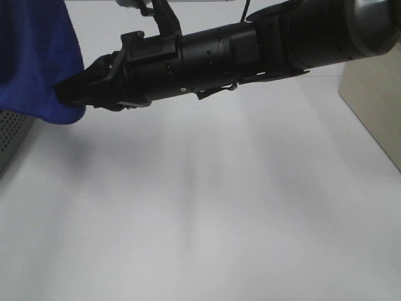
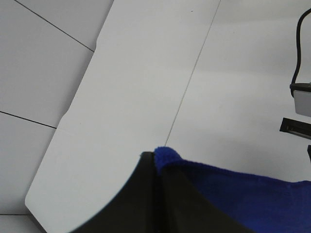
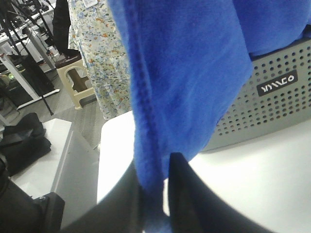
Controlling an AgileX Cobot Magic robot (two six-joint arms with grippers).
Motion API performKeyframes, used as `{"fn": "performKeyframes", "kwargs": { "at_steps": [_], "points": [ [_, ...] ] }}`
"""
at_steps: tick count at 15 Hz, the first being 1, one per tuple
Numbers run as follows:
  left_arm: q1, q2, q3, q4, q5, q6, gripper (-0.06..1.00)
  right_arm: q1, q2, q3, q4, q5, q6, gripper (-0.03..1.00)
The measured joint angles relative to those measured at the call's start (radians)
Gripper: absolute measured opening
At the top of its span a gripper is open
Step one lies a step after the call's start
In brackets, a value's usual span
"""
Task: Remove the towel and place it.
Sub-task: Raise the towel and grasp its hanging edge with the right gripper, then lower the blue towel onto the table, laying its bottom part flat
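A smooth, matte white tabletop (image 1: 219,226) spreads under both arms. Nearest, the right gripper (image 1: 70,94) has its black fingers on either side of the stitched hem of the royal-blue plush microfibre towel (image 1: 34,56). The wrist view shows them close in on the cloth with a thin white slit beside one finger, so I cannot tell whether they pinch it. From between those fingers the towel rises in a soft hanging fold, its pile napped and its edge ribbed with stitching. Just beyond the fingertips stands a grey perforated sheet-metal bin (image 3: 262,111) with a small dark logo plate (image 3: 277,83). More blue cloth lies over its top rim, and its inside is hidden. The left gripper (image 2: 156,159) has its black fingers pressed together, with a tuft of the towel poking out at their tips and the rest spreading away to one side. Farther off beyond the right gripper are a beige plastic stool (image 3: 75,80), a floral-print fabric (image 3: 92,43) and black bags (image 3: 22,141).
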State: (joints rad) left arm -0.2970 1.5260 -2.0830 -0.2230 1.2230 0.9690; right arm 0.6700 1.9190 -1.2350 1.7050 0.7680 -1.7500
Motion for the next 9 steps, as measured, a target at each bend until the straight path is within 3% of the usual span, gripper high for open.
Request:
{"fn": "performKeyframes", "kwargs": {
  "at_steps": [2, 5, 7, 8, 9],
  "points": [
    [0.000, 0.000, 0.000, 0.000, 0.000, 0.000, 0.00, 0.000, -0.004, -0.003, -0.077, -0.011, 0.152, 0.02],
    [0.000, 0.000, 0.000, -0.003, 0.002, 0.000, 0.00, 0.000, -0.076, -0.020, -0.315, -0.088, 0.403, 0.02],
    [0.000, 0.000, 0.000, -0.023, 0.001, -0.002, 0.00, -0.006, -0.125, -0.063, -0.523, -0.110, 0.638, 0.02],
    [0.000, 0.002, 0.000, -0.041, 0.000, -0.012, 0.00, -0.017, -0.146, -0.092, -0.644, -0.098, 0.792, 0.02],
    [0.000, 0.012, 0.000, -0.074, -0.003, -0.061, 0.00, -0.046, -0.166, -0.142, -0.809, -0.048, 1.016, 0.02]
  ]
}}
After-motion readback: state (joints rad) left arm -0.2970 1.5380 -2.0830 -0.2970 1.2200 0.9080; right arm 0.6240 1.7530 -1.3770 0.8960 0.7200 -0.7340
